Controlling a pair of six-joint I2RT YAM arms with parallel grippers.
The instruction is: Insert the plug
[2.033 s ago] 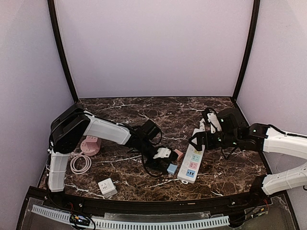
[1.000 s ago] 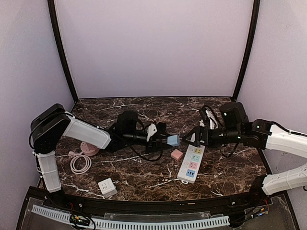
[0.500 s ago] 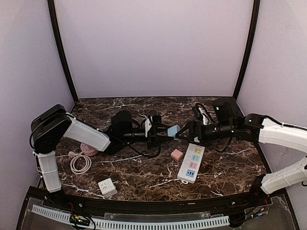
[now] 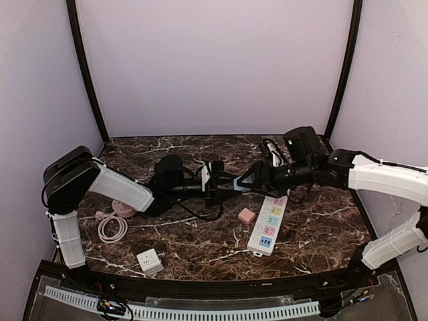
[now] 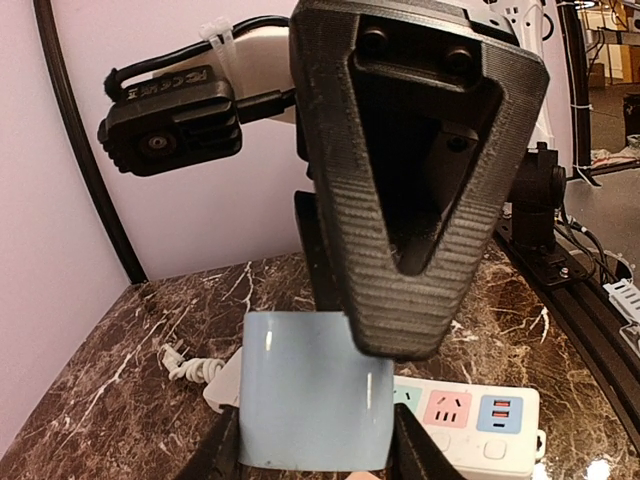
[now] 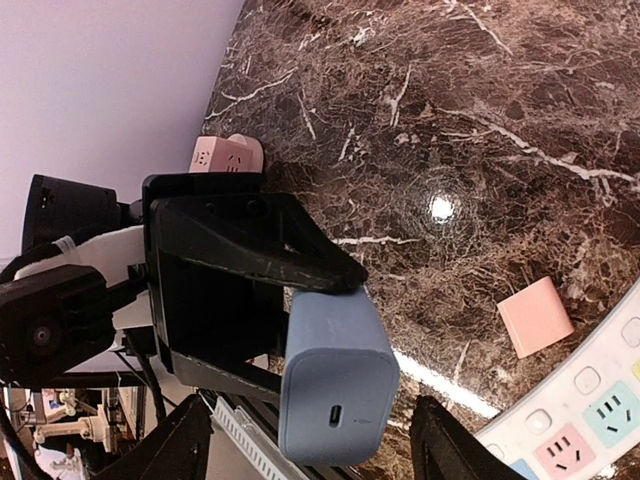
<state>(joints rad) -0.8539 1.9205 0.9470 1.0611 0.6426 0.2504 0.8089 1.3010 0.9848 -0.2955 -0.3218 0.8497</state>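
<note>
The blue plug (image 4: pixel 239 183) is a light-blue cube charger held in the air above the table's middle. My left gripper (image 4: pixel 227 182) is shut on it; in the left wrist view the plug (image 5: pixel 315 390) sits between my left gripper's (image 5: pixel 315 458) fingers. My right gripper (image 4: pixel 251 182) is open and faces the left one. In the right wrist view its fingers (image 6: pixel 185 440) stand wide on either side of the plug (image 6: pixel 335 380), apart from it. The white power strip (image 4: pixel 267 226) with coloured sockets lies on the table below and to the right.
A pink plug (image 4: pixel 247 215) lies left of the strip. A pink round socket (image 4: pixel 125 202), a coiled white cable (image 4: pixel 112 229) and a white cube adapter (image 4: pixel 149 261) are at the front left. The strip's cord (image 4: pixel 271 148) is bunched at the back right.
My left gripper lifted the blue plug off the table and turned it to the right. My right gripper moved left from the strip until its open fingers straddled the plug.
</note>
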